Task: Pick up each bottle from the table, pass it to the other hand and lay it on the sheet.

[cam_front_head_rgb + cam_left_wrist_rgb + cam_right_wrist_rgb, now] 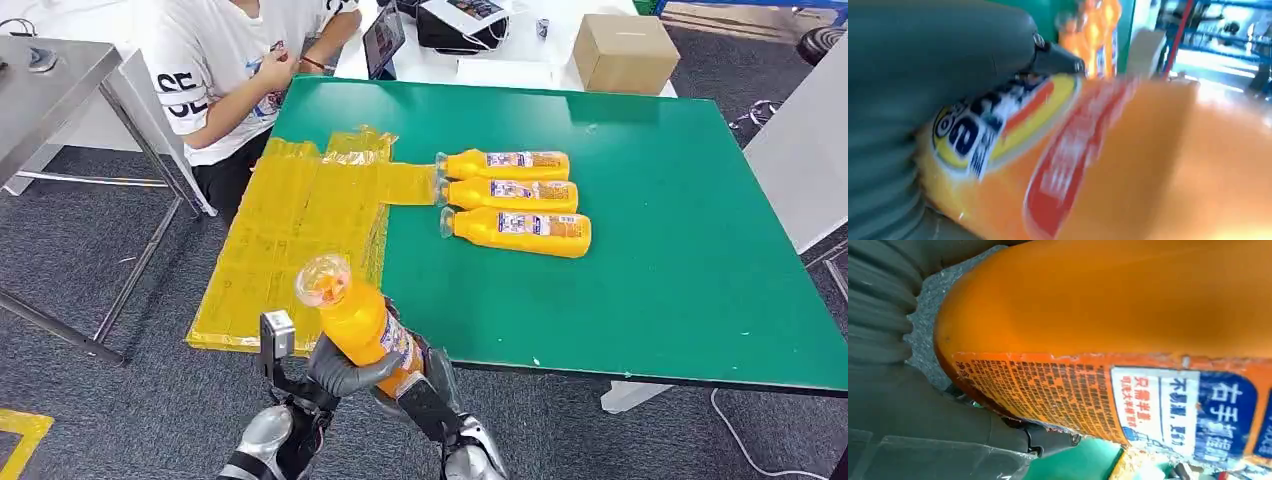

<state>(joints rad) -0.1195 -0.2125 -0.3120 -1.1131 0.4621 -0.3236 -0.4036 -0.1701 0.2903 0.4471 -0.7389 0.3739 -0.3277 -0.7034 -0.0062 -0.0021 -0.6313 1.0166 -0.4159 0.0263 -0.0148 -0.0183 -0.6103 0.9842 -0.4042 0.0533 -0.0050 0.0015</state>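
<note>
Four bottles: three lie side by side on the table (650, 260), just beside the sheet (290, 240).
Held bottle (362, 325): tilted, over the table's near edge.
Left hand (350, 372): wrapped around its lower body.
Right hand (425, 385): against the base; grip unclear.
Advice: confirm one firm hold before the other lets go.

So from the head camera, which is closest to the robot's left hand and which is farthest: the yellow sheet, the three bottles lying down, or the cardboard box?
1. Yellow sheet, just beyond the left hand, on the table's left.
2. Three lying bottles, mid-table, to the right.
3. Cardboard box, past the far edge.
</note>
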